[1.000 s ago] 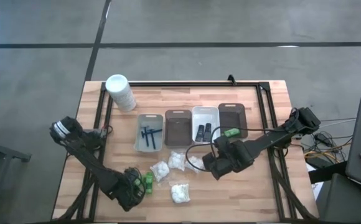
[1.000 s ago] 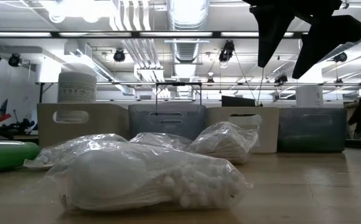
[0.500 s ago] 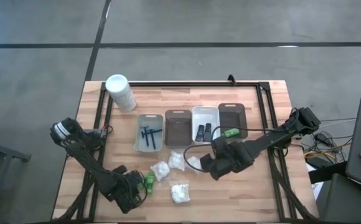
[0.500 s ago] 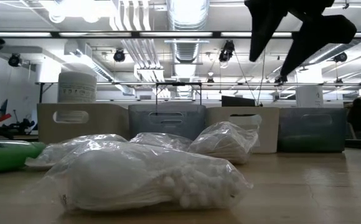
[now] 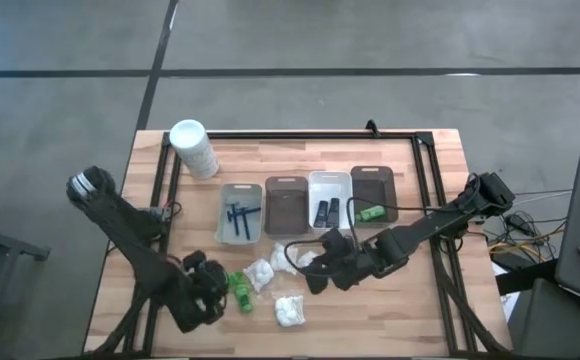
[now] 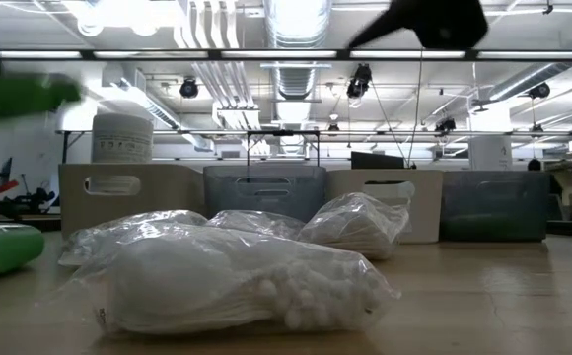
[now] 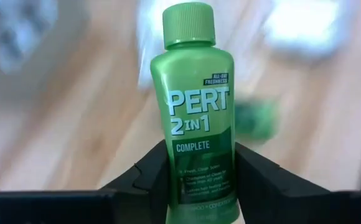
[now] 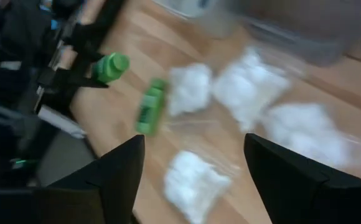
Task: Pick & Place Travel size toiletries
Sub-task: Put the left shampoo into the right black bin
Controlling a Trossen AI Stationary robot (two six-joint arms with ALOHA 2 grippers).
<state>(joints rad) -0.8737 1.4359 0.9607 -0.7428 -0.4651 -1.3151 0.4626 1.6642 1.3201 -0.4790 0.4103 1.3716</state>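
Note:
My left gripper [image 7: 196, 168] is shut on a bright green little bottle [image 7: 193, 99], above the table's near left part [image 5: 232, 281]. The bottle shows blurred and raised in the low view [image 6: 20, 94]. A second green bottle [image 5: 242, 298] lies on its side on the table beside it. Several white crinkly packets [image 5: 290, 310] lie on the wood at the near middle. My right gripper [image 8: 193, 180] hangs open over the packets [image 5: 315, 268], touching nothing. Thin dark razors [image 5: 238, 215], black tubes [image 5: 327, 212] and a third green bottle [image 5: 372, 213] lie in the trays. My left gripper pinches the lower half of the bottle's body [image 7: 196, 155] between its two fingers, one on each side. The fingers come slanting down from the table's left. The bottle's cap [image 7: 188, 25] points away from the gripper, and the bottle is lifted clear of the table.
A row of trays stands across the table's middle: grey [image 5: 222, 228], brown [image 5: 286, 228], white [image 5: 328, 178], dark brown [image 5: 374, 175]. A tall white cylindrical container [image 5: 193, 148] stands at the far left. A black frame [image 5: 420, 140] rims the table.
My left gripper has taken hold of a green bottle and lifted it off the table, rolling its wrist as it rose. The other green bottle has stayed on the wood. My right gripper has moved toward the table's left, over the white packets.

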